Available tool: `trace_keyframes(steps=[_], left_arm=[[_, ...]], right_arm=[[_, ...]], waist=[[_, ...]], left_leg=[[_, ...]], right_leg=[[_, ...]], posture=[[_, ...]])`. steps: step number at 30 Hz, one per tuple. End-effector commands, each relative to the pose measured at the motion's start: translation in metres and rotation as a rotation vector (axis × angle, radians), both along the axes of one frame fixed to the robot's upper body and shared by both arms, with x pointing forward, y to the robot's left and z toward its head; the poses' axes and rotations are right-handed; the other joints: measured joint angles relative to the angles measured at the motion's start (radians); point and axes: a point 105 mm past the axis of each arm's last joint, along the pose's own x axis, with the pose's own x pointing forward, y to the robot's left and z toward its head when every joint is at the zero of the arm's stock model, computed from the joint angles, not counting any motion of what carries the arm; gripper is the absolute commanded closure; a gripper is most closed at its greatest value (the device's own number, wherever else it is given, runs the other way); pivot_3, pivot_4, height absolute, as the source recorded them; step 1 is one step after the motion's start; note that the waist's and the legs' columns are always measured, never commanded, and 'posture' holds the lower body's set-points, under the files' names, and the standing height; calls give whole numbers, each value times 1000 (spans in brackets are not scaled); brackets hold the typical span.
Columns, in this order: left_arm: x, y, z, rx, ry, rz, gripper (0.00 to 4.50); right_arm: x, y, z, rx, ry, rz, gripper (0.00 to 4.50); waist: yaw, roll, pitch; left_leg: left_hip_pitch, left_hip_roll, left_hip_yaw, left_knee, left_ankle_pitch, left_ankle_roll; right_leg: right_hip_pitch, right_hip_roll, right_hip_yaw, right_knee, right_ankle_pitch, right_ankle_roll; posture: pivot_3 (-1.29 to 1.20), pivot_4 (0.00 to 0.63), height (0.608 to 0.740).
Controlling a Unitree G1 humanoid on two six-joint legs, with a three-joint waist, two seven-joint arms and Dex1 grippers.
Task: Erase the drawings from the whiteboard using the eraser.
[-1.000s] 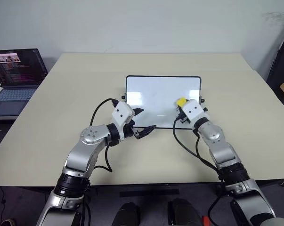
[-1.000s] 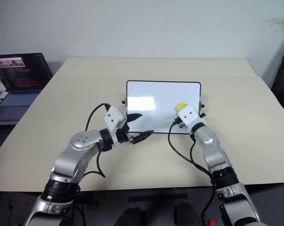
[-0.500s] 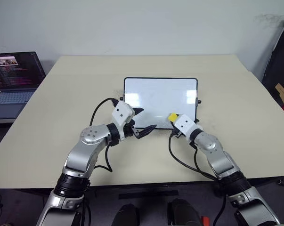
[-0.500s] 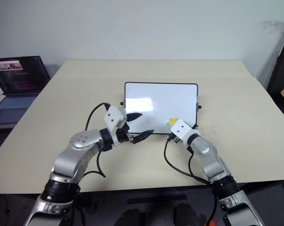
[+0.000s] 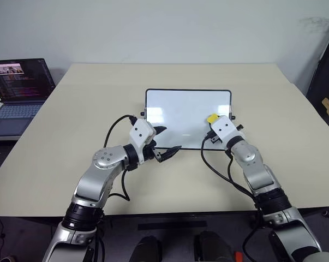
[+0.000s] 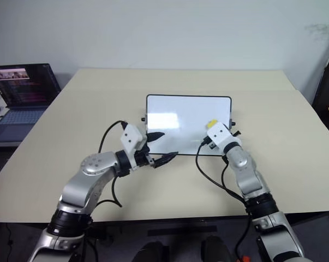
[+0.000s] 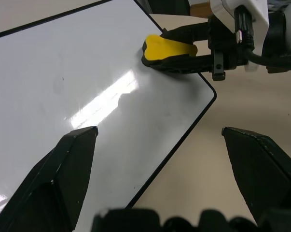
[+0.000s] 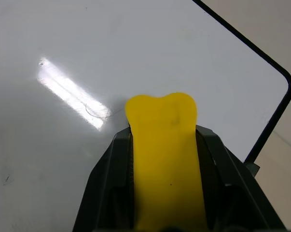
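The right gripper clamped the small yellow eraser block between its black fingers, pressing it on the right part of the glossy white, black-framed whiteboard, which lay flat on the beige table. The left gripper hung spread wide over the board's near left edge. A faint mark showed on the surface.

One whiteboard lies on the one worktop. One yellow eraser sits at the board's 4 o'clock area. Two grippers are over the worktop: the left gripper at the board's 7 o'clock corner, and the right gripper at the eraser. One laptop stands off the worktop's 9 o'clock edge. A few faint specks mark the board; their count is unclear.
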Motion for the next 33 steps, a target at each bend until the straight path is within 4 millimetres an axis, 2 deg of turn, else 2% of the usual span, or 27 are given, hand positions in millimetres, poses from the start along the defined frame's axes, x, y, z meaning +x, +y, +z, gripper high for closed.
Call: trace_keyframes(steps=[1, 4, 6, 10, 14, 16, 19, 25, 27, 30, 33], left_arm=[[-1, -3, 13, -19, -50, -11, 0], [-1, -4, 15, -23, -52, -9, 0], [0, -4, 16, -24, -53, -7, 0], [2, -4, 16, -30, -53, -3, 0], [1, -8, 16, -33, -56, -22, 0], [2, -10, 17, -21, -69, -38, 0], [5, -17, 22, -7, -97, -76, 0], [9, -45, 31, -9, -135, -194, 0], [8, -57, 32, 5, -151, -242, 0], [0, -94, 35, 16, -147, -384, 0], [-10, -115, 38, 17, -135, -505, 0]], right_arm=[[-4, 9, -18, 2, 90, 30, 3199], [-13, 23, -33, -11, 154, 96, 3199], [-16, 26, -35, -11, 157, 107, 3199], [-13, 17, -20, 40, 89, 49, 3199], [-13, 5, 3, 187, 50, -3, 3199], [-19, -4, 13, 287, 63, -20, 3199], [-34, -30, 28, 389, 64, -70, 3199], [-66, -75, 39, 428, 77, -168, 3200], [-72, -88, 38, 433, 82, -211, 3200], [-80, -116, 22, 453, 144, -325, 3200], [-83, -130, 13, 477, 182, -385, 3200]], waist=[[-3, 0, 0], [-4, 0, 0], [-5, 0, 0], [-2, 0, 0], [1, 2, 1], [3, 2, 2], [14, 4, 3], [28, 4, 3], [28, 4, 3], [29, 4, 3], [28, 5, 3]], left_leg=[[0, 0, 0, 0, 0, 0], [-1, 1, 0, -1, 0, 0], [-1, 2, 0, -2, -1, 0], [-3, 2, -1, -2, -1, 0], [-8, 1, -4, -1, -1, 0], [-11, 1, -5, -1, -1, 0], [-15, 0, -7, -1, -1, -1], [-31, -2, -7, -1, -2, -2], [-32, -2, -6, -1, -2, -3], [-32, -4, -6, -1, -3, -1], [-31, -5, -5, 0, -4, 1]], right_leg=[[0, 0, 0, -1, 0, 0], [0, 0, 0, -3, 1, 0], [0, 1, 0, -3, 1, -2], [-1, 1, -1, -5, 3, -4], [-4, 1, -1, -6, 3, -4], [-6, 1, -1, -6, 3, -4], [-9, 0, -3, -6, 3, -4], [-25, -1, -4, -7, 2, -3], [-25, -1, -3, -8, 2, -2], [-24, -1, -3, -8, 1, -1], [-24, -1, -4, -8, 1, -1]], posture=[[0, 150, 740], [0, 150, 740], [0, 150, 740], [0, 150, 740], [0, 150, 740], [0, 150, 740], [0, 150, 740], [0, 150, 740], [0, 150, 740], [0, 150, 740], [0, 150, 740]])
